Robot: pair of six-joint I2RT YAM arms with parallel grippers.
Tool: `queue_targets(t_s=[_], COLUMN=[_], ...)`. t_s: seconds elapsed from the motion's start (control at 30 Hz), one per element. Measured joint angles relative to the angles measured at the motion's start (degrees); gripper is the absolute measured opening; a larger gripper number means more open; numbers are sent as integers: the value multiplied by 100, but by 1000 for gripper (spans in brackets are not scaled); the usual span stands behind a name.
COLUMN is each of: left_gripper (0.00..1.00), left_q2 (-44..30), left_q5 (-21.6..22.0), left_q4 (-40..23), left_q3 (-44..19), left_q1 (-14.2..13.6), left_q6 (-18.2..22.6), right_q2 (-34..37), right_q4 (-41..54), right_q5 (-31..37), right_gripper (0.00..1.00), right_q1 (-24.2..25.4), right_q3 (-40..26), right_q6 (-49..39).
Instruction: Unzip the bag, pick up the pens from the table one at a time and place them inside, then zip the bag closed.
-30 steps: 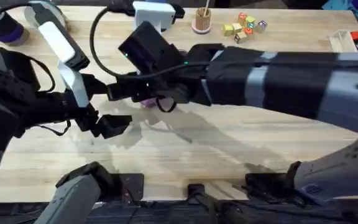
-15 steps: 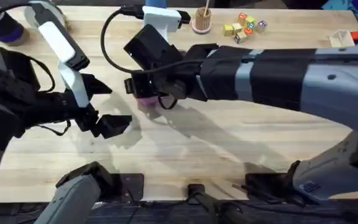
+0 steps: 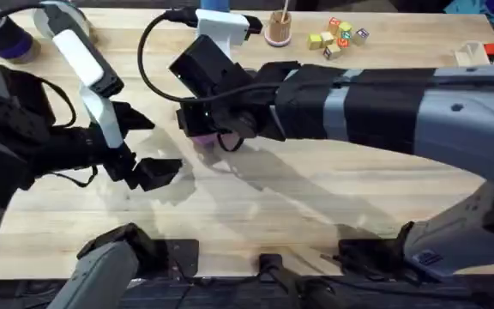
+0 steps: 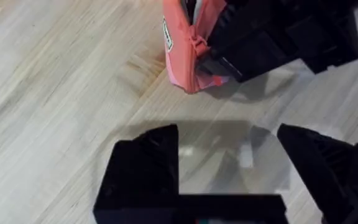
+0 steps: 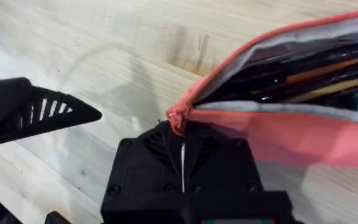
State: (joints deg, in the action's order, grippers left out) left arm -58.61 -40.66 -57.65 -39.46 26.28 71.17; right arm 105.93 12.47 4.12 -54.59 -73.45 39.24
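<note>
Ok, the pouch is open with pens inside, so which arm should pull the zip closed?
Right. The right gripper is shut at the end of the bag where the zip starts. The left gripper is open over bare table, short of the bag.

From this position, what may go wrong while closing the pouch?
1. The right tool is shut at the end of the open pink fabric pouch; nothing holds the pouch, so pulling may drag it across the pale wooden table.
2. The pens inside lie near the opening and may catch the zip.
3. The open left tool is empty.
</note>
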Motion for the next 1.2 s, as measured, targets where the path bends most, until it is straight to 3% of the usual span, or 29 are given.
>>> queue_targets(t_s=[0.23, 0.73, 1.2], left_gripper=[994, 993, 993], left_q2=[0, 0, -135], left_q5=[0, 0, -149], left_q4=[0, 204, 793], left_q3=[0, 0, 0], left_q1=[0, 0, 0], left_q6=[-1, -2, 2], right_q2=[-6, -498, -505], right_q4=[3, 24, -62], right_q5=[-161, -1599, -1779], right_gripper=[29, 29, 29], right_q1=[79, 881, 920], right_q3=[0, 2, 4], right_q6=[-123, -199, -267])
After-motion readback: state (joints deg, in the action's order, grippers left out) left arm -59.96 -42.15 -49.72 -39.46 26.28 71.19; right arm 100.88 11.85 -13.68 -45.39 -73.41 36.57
